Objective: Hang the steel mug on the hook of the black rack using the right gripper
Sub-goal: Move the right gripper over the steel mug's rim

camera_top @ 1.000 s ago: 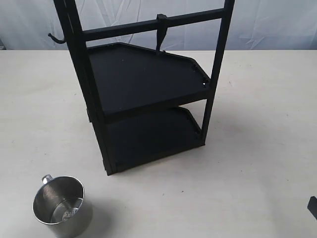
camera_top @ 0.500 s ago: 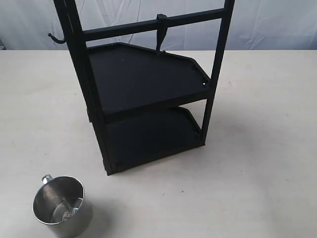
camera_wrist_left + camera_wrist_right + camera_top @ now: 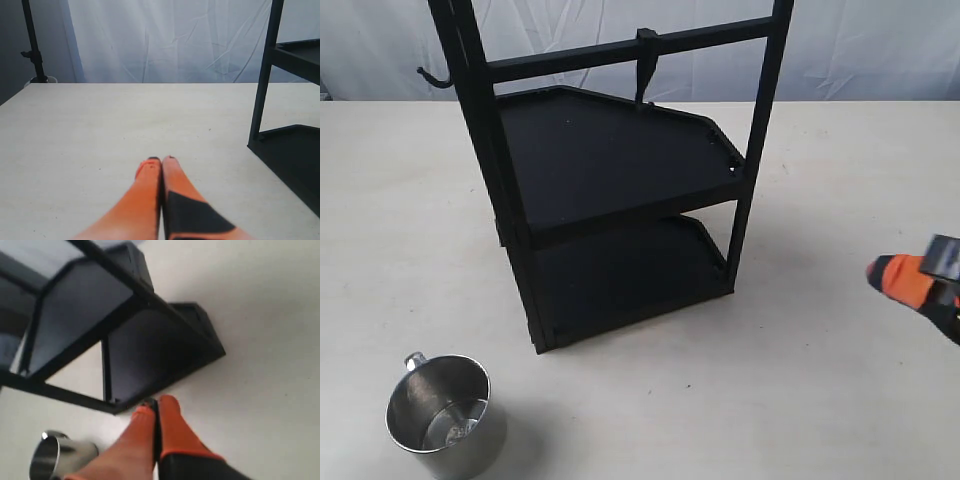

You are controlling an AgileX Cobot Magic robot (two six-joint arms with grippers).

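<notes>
Pale counter under a white backdrop. Right claw pressed closed, holding nothing, well apart from the steel mug, upright front-left of the black rack. Needed, by judgement: open wide first, then approach the thin handle.

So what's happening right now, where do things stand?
Right gripper shut, empty, at table's right edge. Left gripper shut, idle. Steel mug upright on table, front-left of black rack. Hook bare. Rack not between gripper and mug.
</notes>
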